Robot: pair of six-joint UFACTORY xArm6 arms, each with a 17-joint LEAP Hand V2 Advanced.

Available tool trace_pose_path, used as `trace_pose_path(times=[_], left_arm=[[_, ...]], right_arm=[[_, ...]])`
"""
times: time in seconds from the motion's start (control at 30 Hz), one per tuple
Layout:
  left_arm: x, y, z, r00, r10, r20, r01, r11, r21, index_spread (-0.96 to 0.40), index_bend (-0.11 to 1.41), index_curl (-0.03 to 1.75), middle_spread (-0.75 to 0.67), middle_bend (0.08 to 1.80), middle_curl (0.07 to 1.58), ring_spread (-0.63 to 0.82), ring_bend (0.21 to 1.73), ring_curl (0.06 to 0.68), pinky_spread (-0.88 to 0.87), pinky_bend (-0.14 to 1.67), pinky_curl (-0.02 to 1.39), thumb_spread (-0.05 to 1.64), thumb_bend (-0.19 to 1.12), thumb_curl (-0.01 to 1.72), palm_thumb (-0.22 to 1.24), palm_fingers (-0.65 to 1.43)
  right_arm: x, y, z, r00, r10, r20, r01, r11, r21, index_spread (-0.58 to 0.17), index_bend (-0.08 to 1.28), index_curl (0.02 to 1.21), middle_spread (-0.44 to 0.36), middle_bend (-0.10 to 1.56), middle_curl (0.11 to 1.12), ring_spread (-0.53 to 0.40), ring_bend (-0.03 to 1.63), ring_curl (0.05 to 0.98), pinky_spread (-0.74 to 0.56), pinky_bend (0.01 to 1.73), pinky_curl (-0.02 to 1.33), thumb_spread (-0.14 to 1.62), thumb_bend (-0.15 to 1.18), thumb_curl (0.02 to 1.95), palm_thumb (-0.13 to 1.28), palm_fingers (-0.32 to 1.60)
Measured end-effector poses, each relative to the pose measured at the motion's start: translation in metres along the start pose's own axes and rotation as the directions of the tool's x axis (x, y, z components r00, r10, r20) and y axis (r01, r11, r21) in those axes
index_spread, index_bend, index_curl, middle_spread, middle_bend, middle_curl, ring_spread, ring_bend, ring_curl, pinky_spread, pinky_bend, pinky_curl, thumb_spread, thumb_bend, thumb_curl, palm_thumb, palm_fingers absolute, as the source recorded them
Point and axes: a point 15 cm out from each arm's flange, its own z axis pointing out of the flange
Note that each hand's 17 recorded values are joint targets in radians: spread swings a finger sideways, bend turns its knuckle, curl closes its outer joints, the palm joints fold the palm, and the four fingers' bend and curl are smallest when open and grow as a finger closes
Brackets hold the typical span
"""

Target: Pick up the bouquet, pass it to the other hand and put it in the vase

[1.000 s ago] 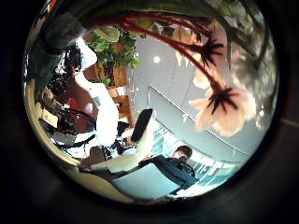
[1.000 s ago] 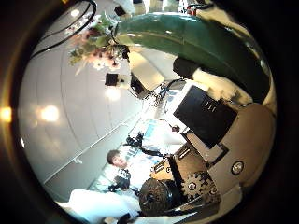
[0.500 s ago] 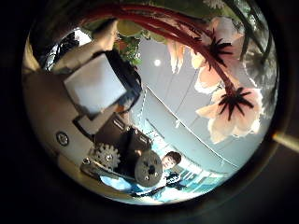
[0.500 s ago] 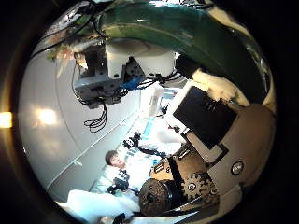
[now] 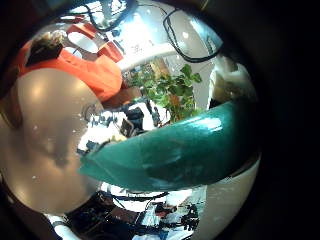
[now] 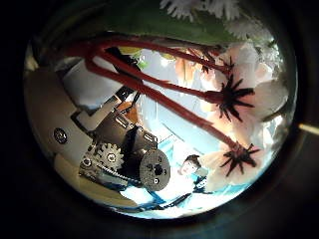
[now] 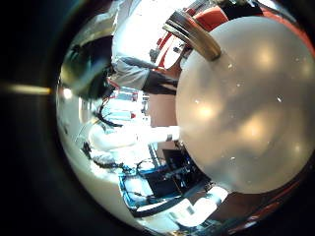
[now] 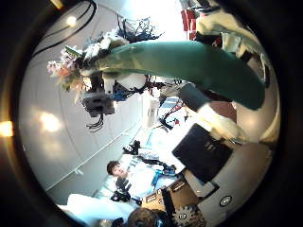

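Observation:
The bouquet has a smooth green wrap (image 8: 180, 64) and pale flowers (image 8: 71, 66) at its far end. In the right thumb side view the left hand (image 8: 99, 90) sits on the bouquet just below the flowers. My right hand's thumb (image 8: 204, 151) stands apart from the wrap. The wrap (image 5: 175, 150) fills the left little finger side view, close to that palm. Red stems and flowers (image 6: 234, 95) cross the left thumb side view, with the left hand's geared thumb (image 6: 120, 164) curled in beside them. The metal vase stands on the round pale table top, away from the right palm.
A pale round table top with an orange-red thing (image 5: 80, 65) beside it shows by the left palm; I cannot tell what the orange thing is. A leafy plant (image 5: 165, 85) stands in the background.
The left hand has come up to the bouquet's flower end and its thumb has curled in beside the stems. The right thumb has drawn away from the wrap.

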Motion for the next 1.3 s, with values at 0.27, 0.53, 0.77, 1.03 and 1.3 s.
trace_pose_path(times=[0.27, 0.53, 0.77, 1.03, 1.3], left_arm=[[0.027, -0.029, -0.043, 0.985, 0.128, 0.114, -0.148, 0.970, 0.194, -0.67, 0.81, 1.02, -0.52, 1.19, 0.99, -0.39, 1.56, 0.579, -0.57, 1.23, 0.97, 1.07, 0.14, 0.77, 1.05, 1.00], [0.041, -0.037, -0.066, 0.962, 0.196, 0.192, -0.244, 0.931, 0.272, -0.70, 0.77, 1.12, -0.52, 1.20, 1.00, -0.39, 1.58, 0.573, -0.59, 1.21, 1.04, 1.09, 0.13, 0.83, 1.05, 0.99], [0.043, -0.048, -0.077, 0.937, 0.236, 0.257, -0.315, 0.890, 0.331, -0.72, 0.73, 1.19, -0.52, 1.19, 1.00, -0.38, 1.58, 0.567, -0.61, 1.18, 1.08, 1.10, 0.11, 0.87, 1.05, 1.00], [0.030, -0.058, -0.097, 0.921, 0.231, 0.313, -0.348, 0.851, 0.394, -0.74, 0.69, 1.24, -0.52, 1.18, 1.01, -0.38, 1.58, 0.561, -0.63, 1.15, 1.12, 1.11, 0.10, 0.90, 1.05, 1.01], [0.014, -0.066, -0.110, 0.919, 0.220, 0.329, -0.354, 0.829, 0.434, -0.75, 0.65, 1.28, -0.53, 1.16, 1.01, -0.39, 1.56, 0.556, -0.65, 1.12, 1.15, 1.12, 0.09, 0.93, 1.05, 1.02]], right_arm=[[0.012, -0.003, -0.003, 1.000, 0.017, -0.026, -0.017, 1.000, 0.014, -0.344, 0.40, 0.46, 0.001, 0.56, 0.39, 0.034, 0.75, 0.396, 0.15, 0.73, 0.64, 0.98, -0.03, 0.75, 0.76, -0.21], [0.021, -0.013, 0.003, 0.999, 0.026, -0.044, -0.024, 0.999, 0.027, -0.392, 0.14, 0.35, 0.060, 0.29, 0.31, 0.148, 0.46, 0.280, 0.33, 0.50, 0.47, 0.99, -0.03, 0.66, 0.76, -0.14], [0.033, -0.043, -0.004, 0.995, 0.076, -0.059, -0.064, 0.981, 0.180, -0.380, 0.12, 0.27, 0.090, 0.19, 0.29, 0.188, 0.37, 0.249, 0.36, 0.43, 0.41, 1.01, -0.03, 0.60, 0.73, -0.10], [0.038, -0.061, -0.011, 0.994, 0.103, -0.028, -0.089, 0.943, 0.321, -0.357, 0.13, 0.23, 0.105, 0.17, 0.28, 0.199, 0.34, 0.246, 0.36, 0.42, 0.37, 1.03, -0.02, 0.56, 0.74, -0.09], [0.047, -0.060, -0.020, 0.992, 0.126, -0.012, -0.113, 0.927, 0.357, -0.338, 0.13, 0.21, 0.118, 0.17, 0.27, 0.202, 0.33, 0.250, 0.36, 0.41, 0.36, 1.04, -0.02, 0.55, 0.74, -0.08]])
